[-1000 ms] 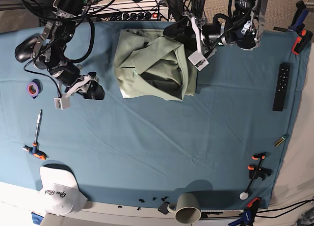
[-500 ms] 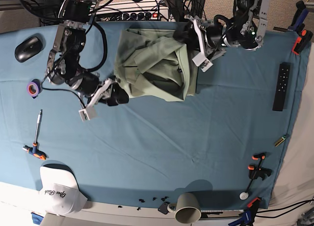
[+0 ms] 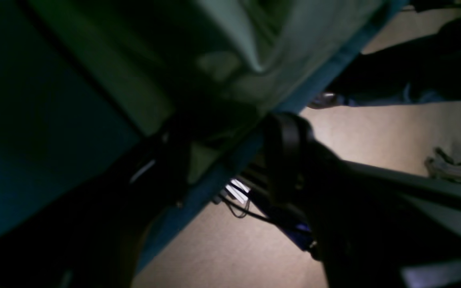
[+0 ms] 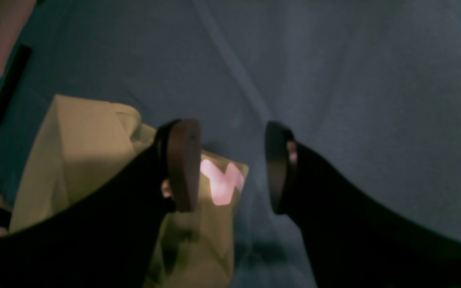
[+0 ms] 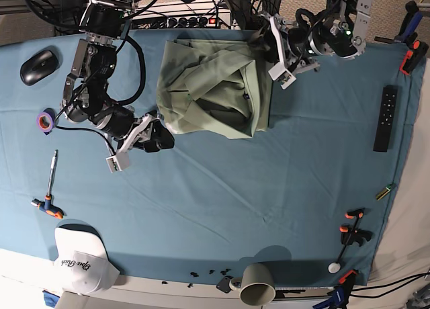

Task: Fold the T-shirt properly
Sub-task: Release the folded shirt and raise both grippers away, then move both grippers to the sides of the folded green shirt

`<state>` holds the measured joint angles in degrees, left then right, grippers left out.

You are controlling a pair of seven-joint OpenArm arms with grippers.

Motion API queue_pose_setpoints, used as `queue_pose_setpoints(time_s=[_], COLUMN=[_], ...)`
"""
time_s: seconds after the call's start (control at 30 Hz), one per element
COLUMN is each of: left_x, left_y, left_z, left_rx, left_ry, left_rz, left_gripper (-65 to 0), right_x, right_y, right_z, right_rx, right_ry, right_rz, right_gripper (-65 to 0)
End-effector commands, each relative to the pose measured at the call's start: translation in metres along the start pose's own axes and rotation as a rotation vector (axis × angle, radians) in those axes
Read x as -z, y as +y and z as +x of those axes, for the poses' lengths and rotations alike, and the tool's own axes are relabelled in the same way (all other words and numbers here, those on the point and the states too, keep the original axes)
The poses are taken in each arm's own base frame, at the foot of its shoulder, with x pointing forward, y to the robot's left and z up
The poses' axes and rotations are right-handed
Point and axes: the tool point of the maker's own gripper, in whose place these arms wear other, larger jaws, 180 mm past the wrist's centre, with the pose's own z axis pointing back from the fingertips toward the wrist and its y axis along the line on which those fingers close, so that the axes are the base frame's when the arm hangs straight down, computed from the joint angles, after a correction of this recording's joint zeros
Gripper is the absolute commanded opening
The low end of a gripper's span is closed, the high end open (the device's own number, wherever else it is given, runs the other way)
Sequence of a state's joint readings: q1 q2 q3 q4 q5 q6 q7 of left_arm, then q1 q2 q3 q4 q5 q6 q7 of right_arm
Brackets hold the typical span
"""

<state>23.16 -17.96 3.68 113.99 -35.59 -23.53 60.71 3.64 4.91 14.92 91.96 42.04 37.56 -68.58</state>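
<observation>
T-shirt [image 5: 213, 89]: pale sage-green, loosely bunched w/ overlapping flaps, lies at far-centre of bench [image 5: 222, 195] on blue cloth, near far edge.

Right claw [image 4: 230, 166]: jaws apart, shirt's corner and blue cloth seen betw. them; hangs just off shirt's near-left corner. Wrist view: one finger [image 4: 182, 164] over the corner's edge, other finger over bare cloth. Contact w/ fabric: can't tell.

Left claw [image 5: 274, 46]: at shirt's far-right corner, by bench's far edge. Wrist view dark and blurred; fabric close beside one finger, bench edge and floor betw. the two. Jaws look apart; nothing seen gripped.

Other items on bench:
- mouse [image 5: 37, 65], far left
- purple tape roll [image 5: 45, 121], left edge
- screwdriver [image 5: 50, 188], orange handle, left
- white cap [image 5: 82, 260], near-left corner
- grey mug [image 5: 255, 284], near edge
- black remote [image 5: 385, 118], right
- clamps [image 5: 354, 234], near right
</observation>
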Motion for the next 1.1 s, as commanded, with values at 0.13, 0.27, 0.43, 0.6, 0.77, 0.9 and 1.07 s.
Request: queue_pose_setpoints(time_s=[0.13,0.27,0.43,0.6,0.77,0.9,1.07], left_x=[-0.003,-0.004,-0.01,-0.014,-0.014,-0.014,-0.011], left_y=[0.01,0.019,0.027,0.031,0.03,0.028,0.014], left_z=[-0.001,-0.008,-0.015,-0.021,-0.027,-0.025,-0.017], left_rx=[0.014,0.039,0.055,0.066,0.061,0.053,0.018], left_ry=[0.014,0.054,0.085,0.108,0.123,0.115,0.066], left_rz=[0.058,0.108,0.126,0.135,0.132,0.118,0.051], left_gripper=[-34.5,-34.5,-34.5,-34.5,-34.5,-34.5,-34.5], right_x=[-0.004,-0.004,-0.004,-0.004,-0.004,-0.004,-0.004], right_y=[0.002,0.002,0.002,-0.001,-0.001,-0.001,-0.001], right_z=[0.02,0.02,0.02,0.018,0.018,0.018,0.018], right_rx=[-0.027,-0.027,-0.028,-0.034,-0.034,-0.034,-0.033], right_ry=[-0.06,-0.06,-0.058,-0.047,-0.048,-0.048,-0.048], right_rz=[0.011,0.011,0.009,-0.005,-0.005,-0.005,-0.004], right_gripper=[-38.4,-38.4,-38.4,-38.4,-38.4,-38.4,-38.4])
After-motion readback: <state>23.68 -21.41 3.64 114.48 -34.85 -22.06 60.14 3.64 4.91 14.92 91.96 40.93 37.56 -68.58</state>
